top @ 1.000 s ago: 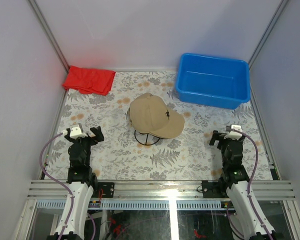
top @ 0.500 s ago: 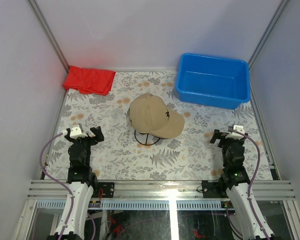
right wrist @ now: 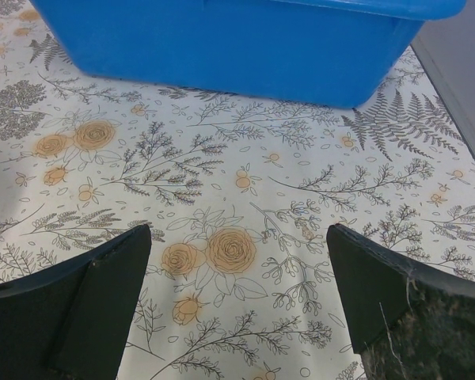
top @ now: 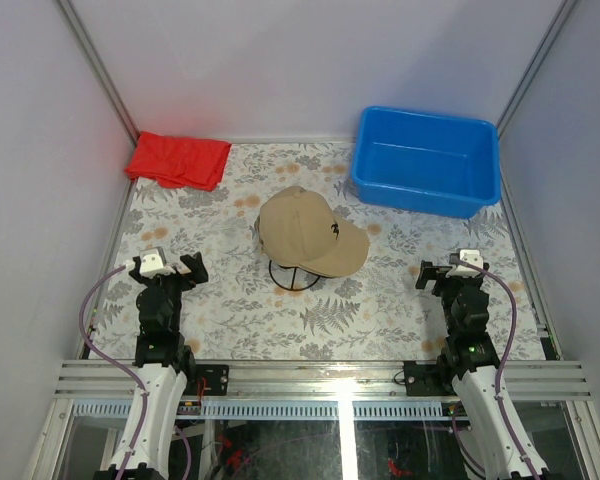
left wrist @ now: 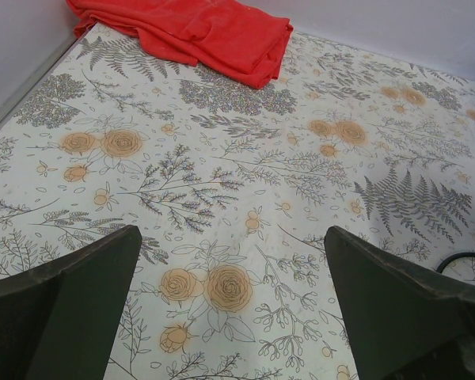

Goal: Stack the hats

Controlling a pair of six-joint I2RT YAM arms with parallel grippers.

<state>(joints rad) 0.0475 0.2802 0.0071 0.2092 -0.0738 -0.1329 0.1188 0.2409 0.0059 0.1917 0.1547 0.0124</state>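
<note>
On the far left of the floral table (top: 240, 310), a red cloth (top: 178, 160) lies crumpled in the back corner against the wall. Nearer the front, the left gripper (top: 172, 267) hovers low over the tablecloth with its jaws spread fully wide and nothing between them. In its wrist view, the two dark fingers (left wrist: 63, 309) frame only bare printed flowers, with the red cloth well ahead.

At the centre of the table a tan cap (top: 308, 232) sits on a black wire stand (top: 292, 278), crown up, its brim pointing right and toward the front, a small dark logo on its side. It is apart from both arms, roughly midway between them. Whether other caps lie beneath it cannot be told from above.

Behind and to the right, a blue bin (top: 425, 160) stands at the back right corner. In front of it the right gripper (top: 447, 270) also hangs low, its jaws wide apart and holding nothing. Its fingers (right wrist: 71, 301) bracket bare tablecloth, with the bin's wall just ahead.
</note>
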